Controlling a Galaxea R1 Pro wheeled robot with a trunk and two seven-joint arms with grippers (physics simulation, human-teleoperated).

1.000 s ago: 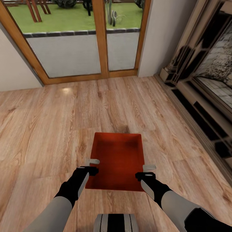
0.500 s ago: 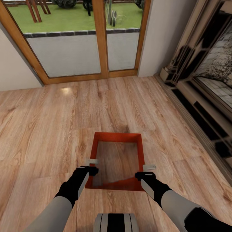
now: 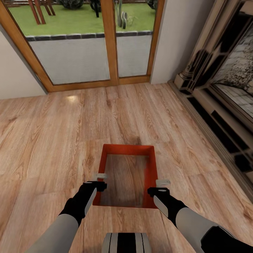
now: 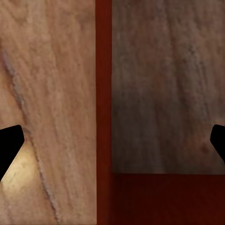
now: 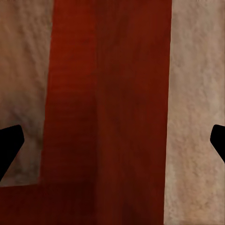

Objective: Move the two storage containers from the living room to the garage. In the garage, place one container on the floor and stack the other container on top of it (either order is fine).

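One red-orange storage container sits on the light wood-plank living room floor just in front of me. Wood grain shows inside its red walls. My left gripper hangs open over the container's left wall, which runs between the two black fingertips. My right gripper is open over the right wall, one fingertip on each side of it. Neither gripper grips the wall.
Wood-framed glass garden doors stand straight ahead, with white wall beside them. A dark fireplace surround and low ledge run along the right. Open plank floor lies to the left. My base shows at the bottom edge.
The container's inside looked solid red a second ago and now shows wood grain. Both arms and the container's outline have stayed in place.
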